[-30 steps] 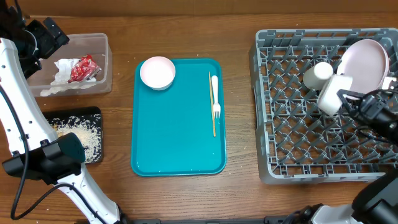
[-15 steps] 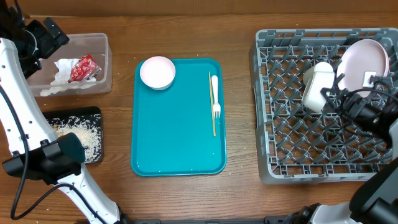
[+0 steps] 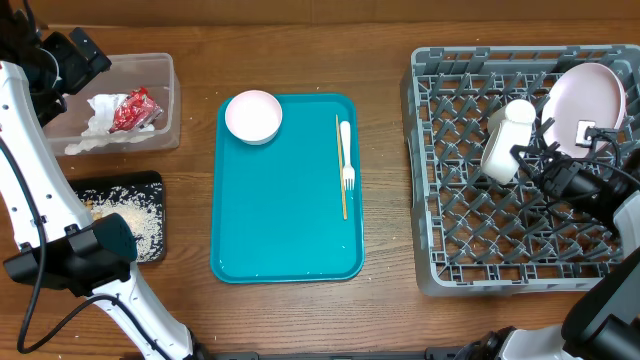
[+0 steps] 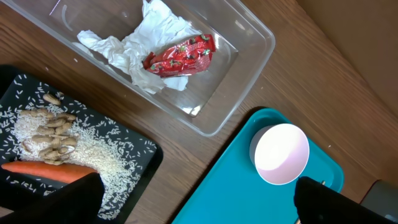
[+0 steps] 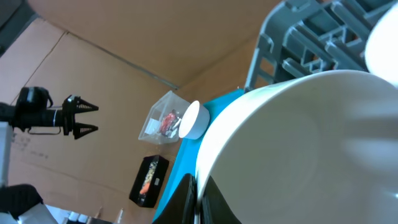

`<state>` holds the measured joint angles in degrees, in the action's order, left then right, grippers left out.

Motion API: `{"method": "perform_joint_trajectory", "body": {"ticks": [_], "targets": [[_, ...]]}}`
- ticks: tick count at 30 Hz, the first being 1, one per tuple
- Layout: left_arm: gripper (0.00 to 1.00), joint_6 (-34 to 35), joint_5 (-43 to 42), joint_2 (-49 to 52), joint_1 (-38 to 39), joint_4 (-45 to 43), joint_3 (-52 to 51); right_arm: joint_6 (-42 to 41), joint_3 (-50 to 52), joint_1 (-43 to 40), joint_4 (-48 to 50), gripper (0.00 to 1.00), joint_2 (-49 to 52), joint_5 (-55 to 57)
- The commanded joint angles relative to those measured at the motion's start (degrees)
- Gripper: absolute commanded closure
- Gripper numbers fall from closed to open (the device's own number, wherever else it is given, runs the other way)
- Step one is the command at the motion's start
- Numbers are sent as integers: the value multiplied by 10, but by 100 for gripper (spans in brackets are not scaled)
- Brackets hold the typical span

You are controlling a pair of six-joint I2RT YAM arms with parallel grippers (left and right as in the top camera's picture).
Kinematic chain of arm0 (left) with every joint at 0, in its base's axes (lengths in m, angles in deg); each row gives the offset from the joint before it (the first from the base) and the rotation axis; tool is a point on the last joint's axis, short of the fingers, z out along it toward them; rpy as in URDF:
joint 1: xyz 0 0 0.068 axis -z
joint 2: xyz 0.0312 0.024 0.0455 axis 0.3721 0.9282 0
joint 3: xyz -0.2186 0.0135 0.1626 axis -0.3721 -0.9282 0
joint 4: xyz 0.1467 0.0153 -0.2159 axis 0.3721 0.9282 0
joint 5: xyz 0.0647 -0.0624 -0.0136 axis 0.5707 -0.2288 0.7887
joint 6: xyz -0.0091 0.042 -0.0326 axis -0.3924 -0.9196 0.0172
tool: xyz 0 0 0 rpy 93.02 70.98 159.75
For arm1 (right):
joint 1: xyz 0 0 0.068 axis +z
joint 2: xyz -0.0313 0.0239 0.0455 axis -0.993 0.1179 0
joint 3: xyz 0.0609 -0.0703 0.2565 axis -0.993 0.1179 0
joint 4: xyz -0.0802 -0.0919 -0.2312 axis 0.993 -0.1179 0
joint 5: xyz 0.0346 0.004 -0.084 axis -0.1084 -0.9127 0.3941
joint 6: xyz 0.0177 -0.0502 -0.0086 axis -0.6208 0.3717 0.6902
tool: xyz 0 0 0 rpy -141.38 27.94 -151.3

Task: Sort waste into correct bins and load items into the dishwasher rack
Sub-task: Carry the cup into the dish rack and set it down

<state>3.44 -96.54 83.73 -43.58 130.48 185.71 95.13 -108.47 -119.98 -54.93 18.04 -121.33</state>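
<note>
Right gripper (image 3: pixel 524 160): closed on the rim of a white bowl, over the left-of-middle part of the dishwasher rack (image 3: pixel 470 240).
Held bowl (image 3: pixel 498 155): stood on edge at the fingertips, on the side toward the teal tray; in the wrist view it filled the lower right of the frame. Whether it rested on the pegs could not be told.
Cup (image 3: pixel 520 110): one, small and white, in the rack just behind the held bowl's upper edge.
Plate (image 3: pixel 585 100): one, round and pale, propped on edge in the rack's far right corner, near the gripper.
Fork (image 3: pixel 347 155): one, white, on the teal tray (image 3: pixel 285 220), along its right side, well apart from the gripper.
Stick (image 3: pixel 343 205): one, thin and wooden, touching the fork's left side.
Second bowl (image 3: pixel 253 116): on the tray's far left corner, mouth up; two bowls in all.
Black tray (image 3: pixel 120 182): one, holding loose rice (image 3: pixel 135 225), pale food scraps (image 4: pixel 53 130) and one carrot (image 4: pixel 46 169).
Clear tub (image 3: pixel 165 100): one, holding crumpled napkins (image 3: pixel 100 105) with one red wrapper (image 3: pixel 133 110) on top.
Left gripper (image 3: pixel 70 55): jaws spread wide with nothing between them, above the tub's far left corner.
</note>
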Motion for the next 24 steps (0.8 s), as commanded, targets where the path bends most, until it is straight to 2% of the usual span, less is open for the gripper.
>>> {"method": "perform_joint_trajectory", "body": {"ticks": [1,4,8,13,16,22,24], "targets": [[0,4,-3,1,4,-1,0,-31,1,0,5,96,-8,20],[0,3,-3,1,4,-1,0,-61,1,0,18,96,-8,46],[0,4,-3,1,4,-1,0,-201,-4,-14,79,95,-8,115],[0,4,-3,1,4,-1,0,-252,-46,-26,67,92,-11,127],[0,4,-3,1,4,-1,0,-255,-85,-27,16,92,-21,185],[0,4,-3,1,4,-1,0,-300,-191,-27,-158,86,-37,475],[0,4,-3,1,4,-1,0,-327,-203,-27,-187,80,-37,534]]}}
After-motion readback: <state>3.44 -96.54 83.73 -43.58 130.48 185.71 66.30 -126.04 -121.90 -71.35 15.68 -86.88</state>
